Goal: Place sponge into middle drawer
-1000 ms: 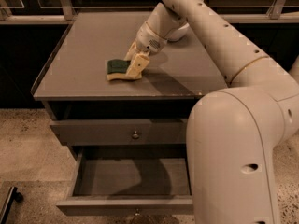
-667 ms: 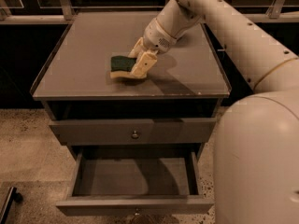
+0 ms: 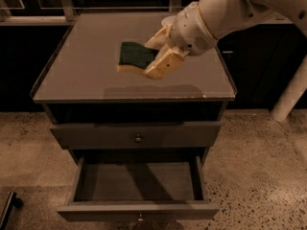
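Note:
The sponge (image 3: 133, 56), dark green on top with pale yellow foam beneath, is held in the air above the tabletop (image 3: 81, 75). My gripper (image 3: 154, 56) is shut on its right end, with one cream finger (image 3: 163, 64) under it and the other behind. The middle drawer (image 3: 136, 182) stands pulled open below, its flat tray bare, and its round knob (image 3: 140, 218) shows at the bottom edge. The arm reaches in from the upper right.
The upper drawer (image 3: 136, 136) with a round knob is shut just under the tabletop. A speckled floor surrounds the cabinet. A pale post (image 3: 292, 90) stands at the right. Pale grey railings run behind the table.
The gripper has lifted the sponge off the tabletop and raised it toward the camera. The arm has swung away to the upper right.

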Tool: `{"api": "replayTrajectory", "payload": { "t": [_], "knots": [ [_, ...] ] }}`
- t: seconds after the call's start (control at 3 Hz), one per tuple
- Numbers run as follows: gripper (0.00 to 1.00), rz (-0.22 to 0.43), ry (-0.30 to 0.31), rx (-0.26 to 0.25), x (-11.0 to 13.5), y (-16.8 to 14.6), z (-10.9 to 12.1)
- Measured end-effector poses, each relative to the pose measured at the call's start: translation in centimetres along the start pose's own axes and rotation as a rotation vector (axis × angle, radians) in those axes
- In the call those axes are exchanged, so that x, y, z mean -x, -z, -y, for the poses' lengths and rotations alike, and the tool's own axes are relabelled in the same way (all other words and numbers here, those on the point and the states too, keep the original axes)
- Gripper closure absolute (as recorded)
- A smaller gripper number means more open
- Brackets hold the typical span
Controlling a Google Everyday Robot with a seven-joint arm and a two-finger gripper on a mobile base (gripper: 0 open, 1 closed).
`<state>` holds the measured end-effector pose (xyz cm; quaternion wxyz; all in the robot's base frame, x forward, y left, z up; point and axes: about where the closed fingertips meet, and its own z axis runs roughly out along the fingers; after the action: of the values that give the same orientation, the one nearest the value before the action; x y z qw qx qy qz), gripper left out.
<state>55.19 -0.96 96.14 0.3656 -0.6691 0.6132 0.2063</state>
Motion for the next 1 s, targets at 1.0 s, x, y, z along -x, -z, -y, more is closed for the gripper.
{"api": "replayTrajectory", "payload": {
  "t": [1.0],
  "knots": [
    [1.0, -0.165, -0.459, -0.172, -9.4, 2.5, -14.6]
  ]
}}
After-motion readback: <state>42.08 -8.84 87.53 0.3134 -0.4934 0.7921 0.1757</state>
